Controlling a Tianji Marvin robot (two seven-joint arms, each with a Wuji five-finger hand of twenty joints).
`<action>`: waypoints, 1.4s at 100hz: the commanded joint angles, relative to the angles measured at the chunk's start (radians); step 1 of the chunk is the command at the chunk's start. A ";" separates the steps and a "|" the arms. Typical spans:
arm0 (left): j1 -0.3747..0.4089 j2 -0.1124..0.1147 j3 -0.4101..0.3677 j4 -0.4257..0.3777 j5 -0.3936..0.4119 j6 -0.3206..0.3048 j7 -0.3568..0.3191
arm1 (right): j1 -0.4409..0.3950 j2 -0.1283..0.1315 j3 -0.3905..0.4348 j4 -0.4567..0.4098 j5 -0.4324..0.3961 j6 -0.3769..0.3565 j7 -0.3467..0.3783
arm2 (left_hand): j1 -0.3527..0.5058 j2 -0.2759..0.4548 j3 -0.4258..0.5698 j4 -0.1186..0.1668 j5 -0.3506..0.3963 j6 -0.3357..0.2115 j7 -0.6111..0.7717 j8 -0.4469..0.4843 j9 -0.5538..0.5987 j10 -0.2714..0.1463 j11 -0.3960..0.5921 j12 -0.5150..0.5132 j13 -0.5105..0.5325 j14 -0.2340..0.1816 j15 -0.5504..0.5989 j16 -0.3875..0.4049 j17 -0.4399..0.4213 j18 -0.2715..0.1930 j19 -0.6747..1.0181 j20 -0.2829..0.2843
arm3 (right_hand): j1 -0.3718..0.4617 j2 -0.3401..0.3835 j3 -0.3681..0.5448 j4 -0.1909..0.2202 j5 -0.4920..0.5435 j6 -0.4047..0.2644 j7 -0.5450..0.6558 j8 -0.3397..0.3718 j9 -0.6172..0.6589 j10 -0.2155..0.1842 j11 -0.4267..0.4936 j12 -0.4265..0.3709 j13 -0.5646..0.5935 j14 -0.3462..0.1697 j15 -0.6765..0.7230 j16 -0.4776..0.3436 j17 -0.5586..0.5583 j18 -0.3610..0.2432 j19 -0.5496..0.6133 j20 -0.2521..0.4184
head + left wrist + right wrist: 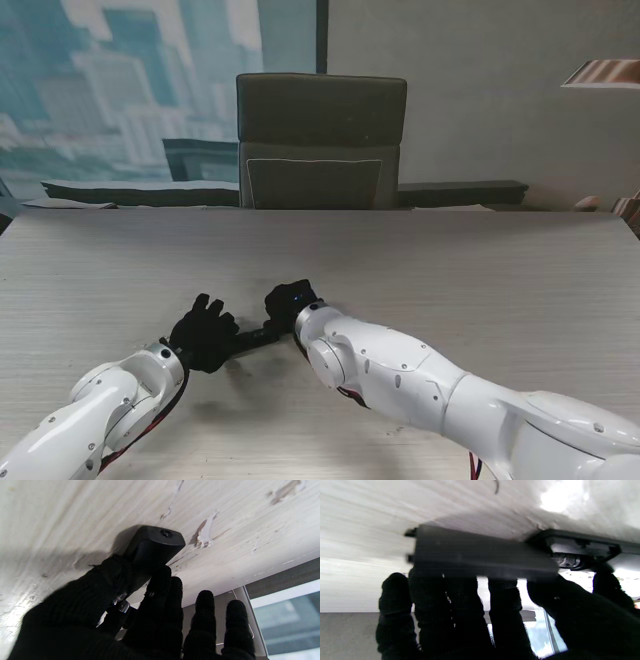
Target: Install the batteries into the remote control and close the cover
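My left hand (105, 610) clamped the slim black plastic remote control (152, 547); right hand (475, 615) gripped its flat black cover (480, 552). I judged sliding it flush, slowly, was best.

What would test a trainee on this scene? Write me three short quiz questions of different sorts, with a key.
1. True or false: the left hand grips the remote.
2. The right hand holds: A a battery, B the cover, C nothing.
3. Fill in: beyond the table stands a ____.
Key: 1 true; 2 B; 3 chair.
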 commanded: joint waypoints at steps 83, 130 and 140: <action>0.022 0.002 0.010 0.040 0.003 0.000 -0.037 | -0.202 0.251 0.244 -0.336 -0.288 -0.069 0.036 | 0.163 -0.033 0.001 0.044 0.065 -0.342 0.151 0.073 -0.010 -0.029 0.018 0.017 -0.004 -0.019 0.012 -0.010 -0.010 -0.004 0.017 0.003 | -0.007 -0.158 0.015 0.016 -0.314 0.076 -0.170 -0.080 -0.276 0.040 -0.103 -0.050 -0.206 -0.019 -0.214 -0.017 -0.123 -0.027 -0.061 -0.020; 0.020 0.003 0.014 0.038 0.004 0.001 -0.045 | -0.374 0.308 0.380 -0.427 -0.422 -0.089 0.019 | 0.163 -0.034 0.000 0.044 0.065 -0.339 0.151 0.073 -0.010 -0.028 0.018 0.017 -0.005 -0.019 0.013 -0.010 -0.010 -0.003 0.017 0.003 | 0.026 -0.377 0.108 0.017 -0.412 0.142 -0.292 -0.024 -0.408 0.039 -0.126 -0.058 -0.279 -0.043 -0.285 -0.017 -0.162 -0.029 -0.128 -0.071; 0.019 0.003 0.015 0.038 0.004 0.001 -0.046 | -0.381 0.307 0.378 -0.424 -0.430 -0.082 -0.002 | 0.163 -0.033 0.000 0.043 0.066 -0.339 0.151 0.072 -0.010 -0.028 0.018 0.017 -0.004 -0.019 0.013 -0.010 -0.010 -0.003 0.017 0.003 | 0.020 -0.378 0.108 0.015 -0.425 0.146 -0.293 -0.026 -0.428 0.042 -0.118 -0.053 -0.287 -0.047 -0.280 -0.013 -0.162 -0.038 -0.121 -0.071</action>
